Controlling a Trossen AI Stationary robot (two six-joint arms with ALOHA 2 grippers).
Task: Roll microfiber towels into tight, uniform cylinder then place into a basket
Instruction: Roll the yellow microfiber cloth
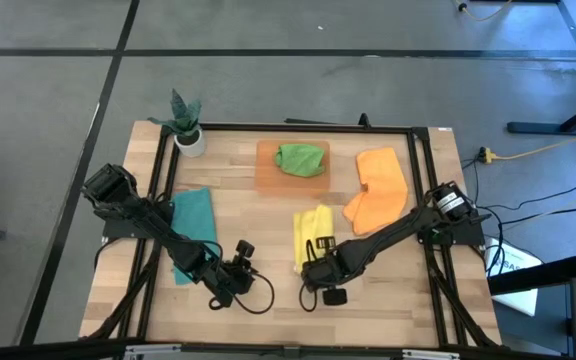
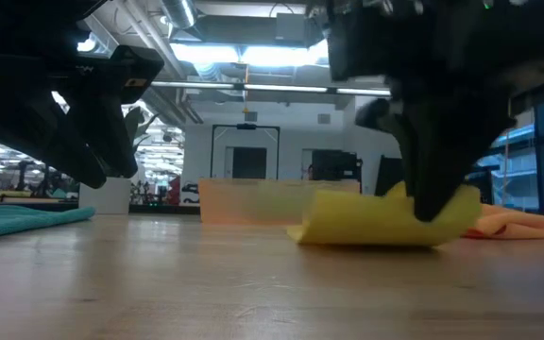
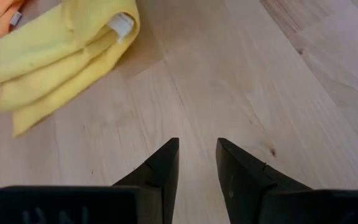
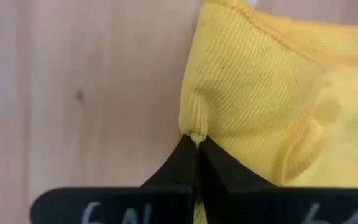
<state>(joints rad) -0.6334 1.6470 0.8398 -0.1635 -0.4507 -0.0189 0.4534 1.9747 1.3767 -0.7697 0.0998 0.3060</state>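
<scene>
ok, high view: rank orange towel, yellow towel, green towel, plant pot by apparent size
1. orange towel, largest.
2. yellow towel, partly covered by the right gripper, which is shut on its edge.
3. green towel, bunched in the basket; close to the yellow one, so unsure.
4. plant pot, smallest.

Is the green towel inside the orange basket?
Yes, the high view shows the green towel lying inside the orange basket.
</scene>
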